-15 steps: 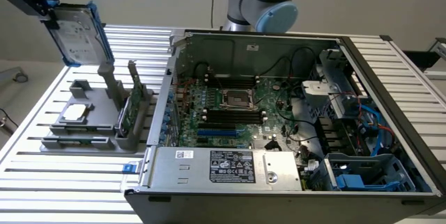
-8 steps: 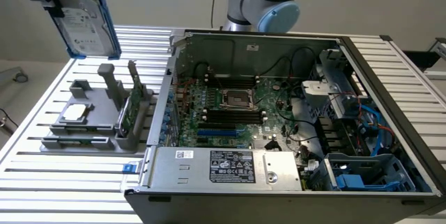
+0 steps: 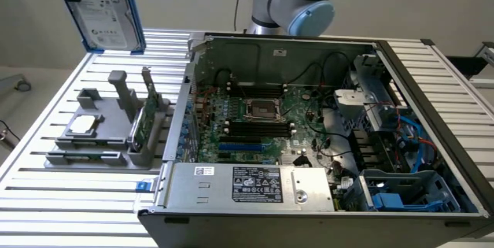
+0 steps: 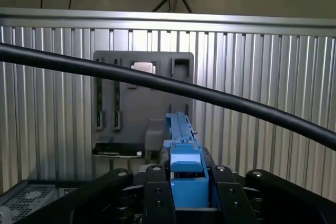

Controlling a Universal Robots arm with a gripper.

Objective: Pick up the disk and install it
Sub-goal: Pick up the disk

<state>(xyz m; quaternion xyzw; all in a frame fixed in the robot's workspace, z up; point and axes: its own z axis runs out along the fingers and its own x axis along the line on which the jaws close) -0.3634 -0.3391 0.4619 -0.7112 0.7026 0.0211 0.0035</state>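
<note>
High at the exterior view's left, the disk (image 3: 104,11) hangs upright in the air with its label facing the camera. It is above the slatted table (image 3: 46,190) and well apart from the open computer case (image 3: 286,57). Below it sits a grey holder (image 3: 108,144) carrying a small square chip (image 3: 83,124) and a green card (image 3: 143,115). From the wrist view, the gripper (image 4: 186,187) pinches the disk's blue rail (image 4: 186,163) between its fingers (image 4: 157,195), and a black cable (image 4: 157,81) crosses in front.
</note>
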